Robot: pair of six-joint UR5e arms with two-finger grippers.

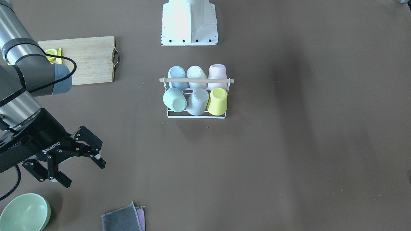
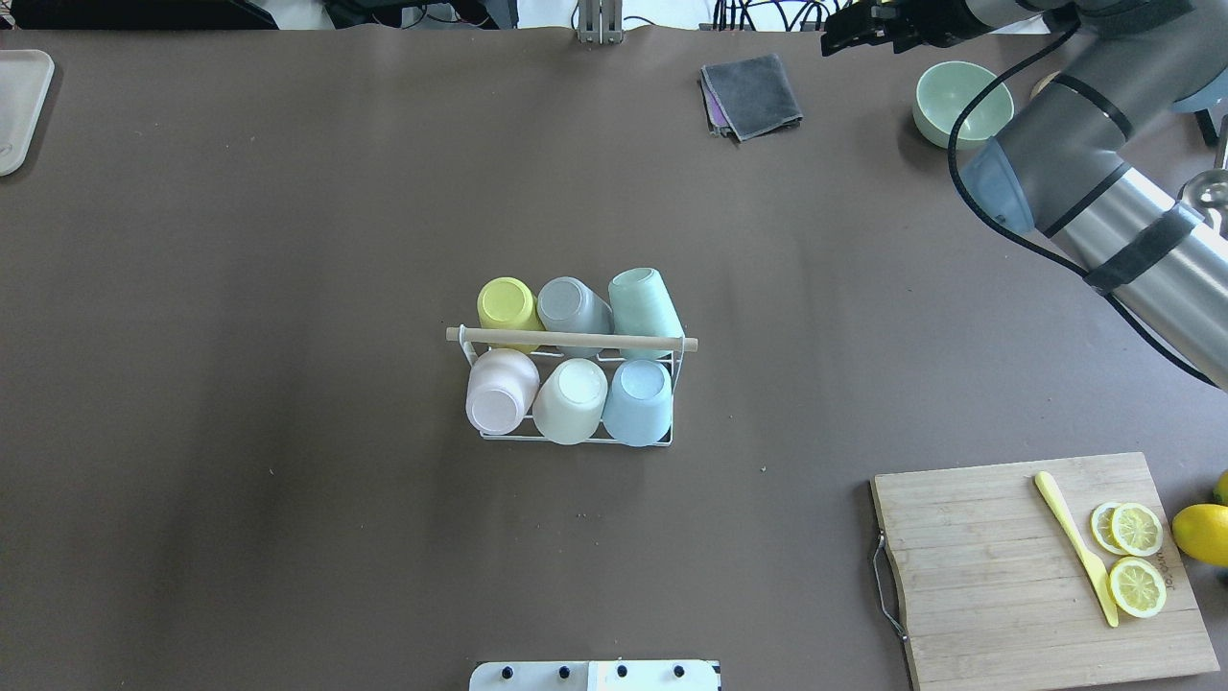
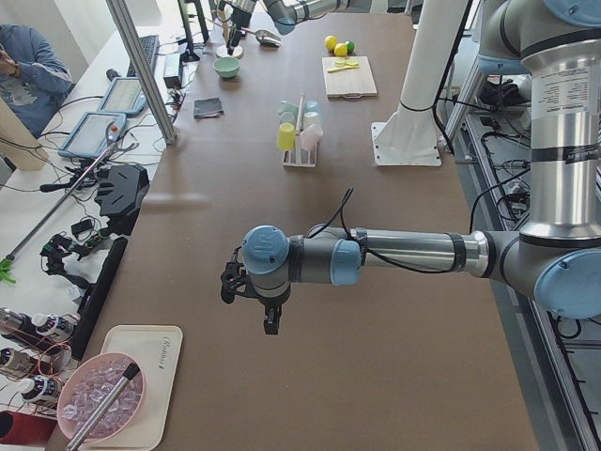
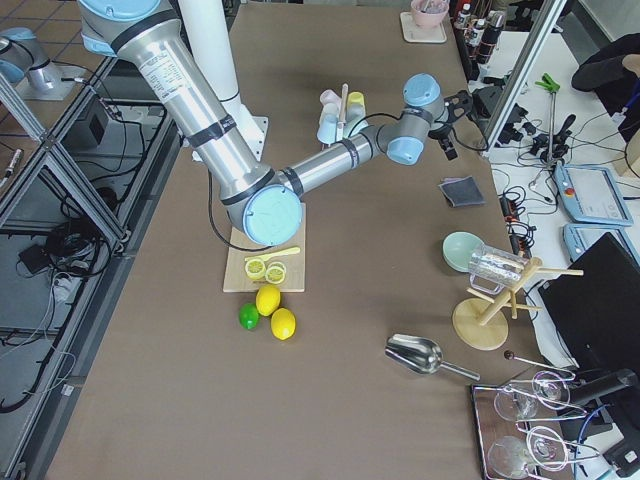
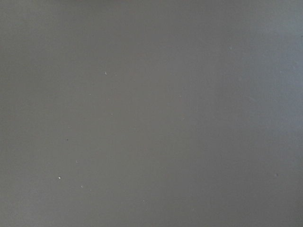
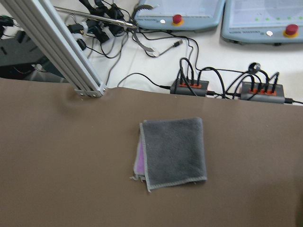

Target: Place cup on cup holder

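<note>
Both aloft: right tool (image 1: 83, 173) spread, empty, near cloth (image 1: 123, 218); left tool (image 3: 269, 322) points down, also spread.

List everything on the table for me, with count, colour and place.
cup holder: one, white wire, table centre
cups: six, yellow, grey, mint, pink, cream, blue, on the cup holder
cutting board: one, wooden, robot's right side
lemon slices: three, yellow, on the cutting board
knife: one, yellow, on the cutting board
lemons: two, yellow, beside the cutting board
lime: one, green, beside the lemons
bowl: one, pale green, far right
cloths: folded stack, grey over pink, far edge
scoop: one, metal, right end
right gripper: open, above the table near the cloths
left gripper: over bare table, left end; open
</note>
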